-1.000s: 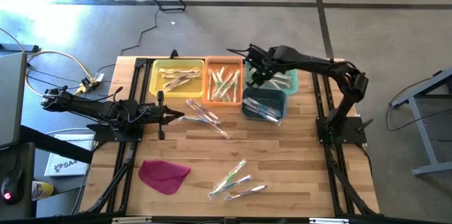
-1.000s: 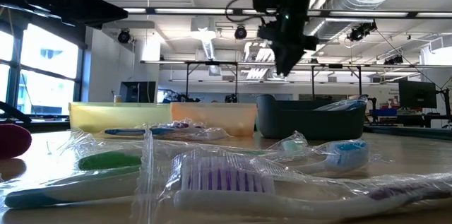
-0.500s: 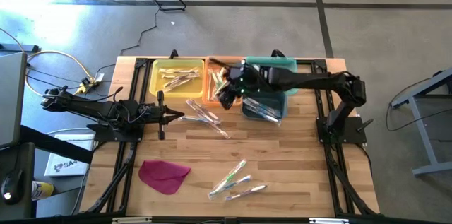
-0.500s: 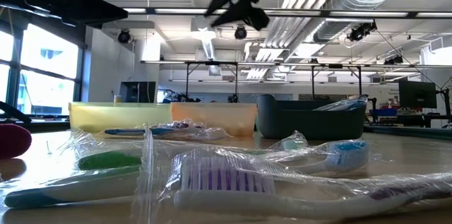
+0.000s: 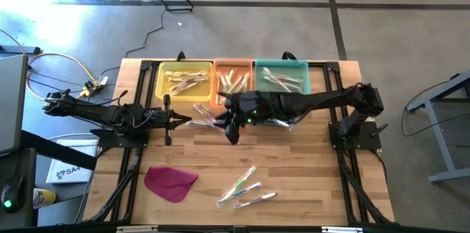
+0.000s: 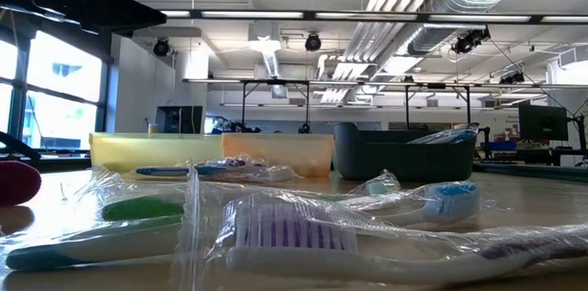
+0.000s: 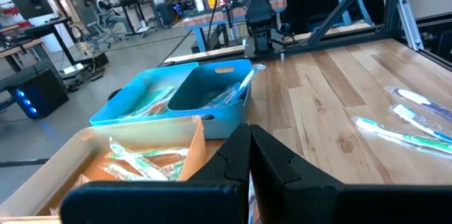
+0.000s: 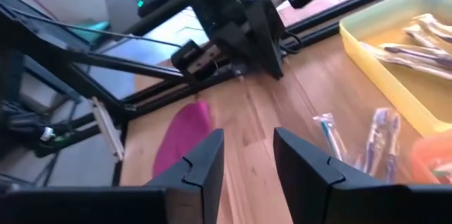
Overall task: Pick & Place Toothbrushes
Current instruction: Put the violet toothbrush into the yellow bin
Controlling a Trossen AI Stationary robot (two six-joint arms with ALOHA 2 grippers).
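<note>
A wooden table seen from above, described left to right. At the left edge the left gripper (image 5: 183, 121) is held well above the table, fingers pressed together, holding nothing. Below it lies a flat magenta cloth (image 5: 170, 182). Along the far edge sit three bins, each already holding wrapped toothbrushes: a yellow bin (image 5: 184, 80), an orange bin (image 5: 233, 80) and a teal bin (image 5: 281, 77); a darker blue bin (image 7: 206, 88) sits just in front of the teal one. The right gripper (image 5: 232, 127) reaches across to mid-table, fingers partly apart and empty, poised above a small cluster of loose toothbrushes (image 5: 210, 117). Another loose cluster (image 5: 244, 187) lies near the front edge. Sorting looks well underway, with these two groups left.
</note>
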